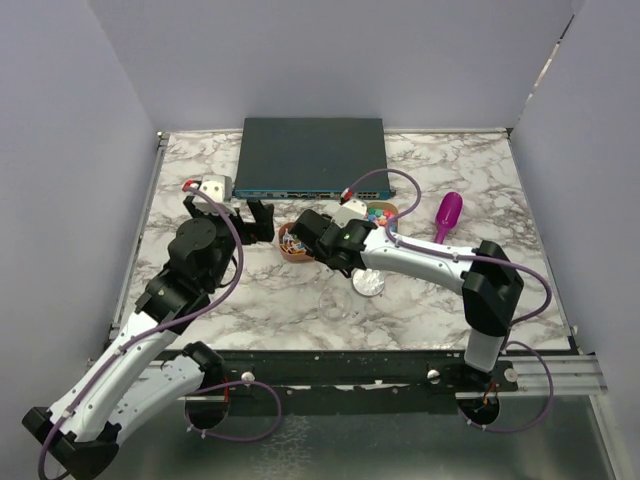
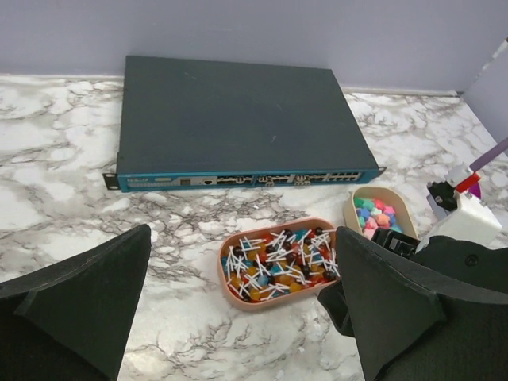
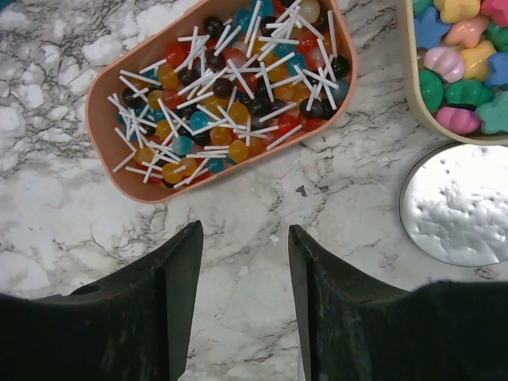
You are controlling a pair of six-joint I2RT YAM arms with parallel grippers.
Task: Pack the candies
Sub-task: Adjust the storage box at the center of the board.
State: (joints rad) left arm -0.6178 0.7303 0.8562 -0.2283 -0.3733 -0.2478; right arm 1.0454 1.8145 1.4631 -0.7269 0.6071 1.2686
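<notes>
Right gripper (image 3: 242,234) hovers half open and empty over bare marble, just short of the lollipop tray (image 3: 151,193). Left gripper (image 2: 242,238) is wide open, also empty. Candies (image 3: 464,71) sit in the cream tray (image 3: 410,71). Purple scoop (image 1: 447,215) lies well apart. I judge packing not yet begun; next I'd reach for that scoop.

I count one peach tray (image 3: 103,151) of lollipops (image 3: 230,87), one cream tray (image 2: 381,191) of candies (image 3: 464,71), one purple scoop (image 1: 449,213), one switch box (image 1: 312,150), one silver lid (image 3: 464,202)
</notes>
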